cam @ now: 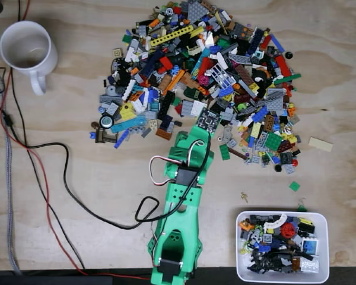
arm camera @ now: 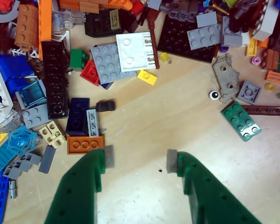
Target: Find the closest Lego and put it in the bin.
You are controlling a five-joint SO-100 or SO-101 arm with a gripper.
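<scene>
Two green fingers of the gripper are seen from the bottom edge of the wrist view, each with a small grey pad at its tip. The jaws are held partly open, and nothing is gripped; only bare wooden table lies between them. Just beside the left pad, an orange flat brick with three studs is found, very near to it, but contact cannot be confirmed. Directly beyond this brick, a dark blue brick and a narrow grey plate are lying side by side. Further ahead of the jaws, a grey studded plate and a white plate are placed next to each other, with a small yellow piece just in front of them. To the right side, ahead of the right finger and well apart from it, a green plate is seen, and a small white eye piece is near it.

In the fixed view, the green arm is stretched from the lower edge towards the big Lego pile, and its front end is at the near border of that pile. The bin is located at the lower right, beside the base of the arm and far behind the jaws; many pieces are already lying in it. A white mug is standing at the upper left, well apart from the pile.
</scene>
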